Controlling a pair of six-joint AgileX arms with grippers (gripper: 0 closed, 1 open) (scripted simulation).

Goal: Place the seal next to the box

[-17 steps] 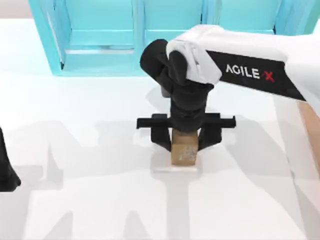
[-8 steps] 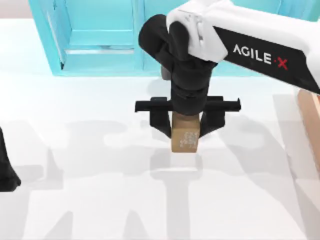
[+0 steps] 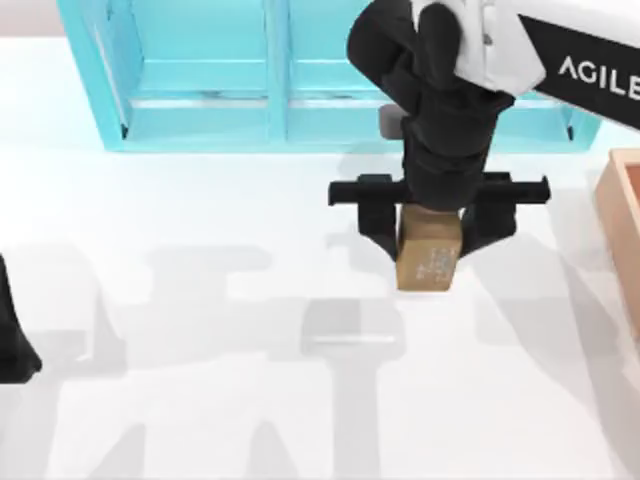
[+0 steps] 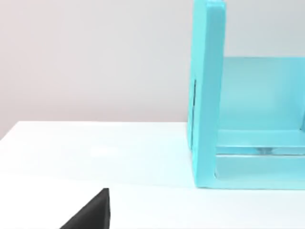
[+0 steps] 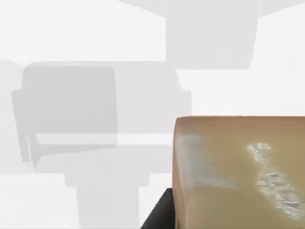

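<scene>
The seal (image 3: 428,258), a small tan-brown block with a whitish mottled mark, hangs above the white table right of centre, its shadow lying on the table to the lower left. My right gripper (image 3: 432,245) is shut on it, one black finger on each side. The right wrist view shows the seal (image 5: 238,176) close up with the pale mark on its face. At the right edge of the top view, the salmon-orange wall of the box (image 3: 622,205) shows, apart from the seal. My left gripper (image 3: 12,345) is parked at the far left edge.
A turquoise shelf unit (image 3: 200,80) runs along the back of the table, and its side panel (image 4: 207,95) appears in the left wrist view. White tabletop lies between the seal and the box.
My right gripper has lifted the seal off the table and carried it to the right, toward the box. The left arm has not moved.
</scene>
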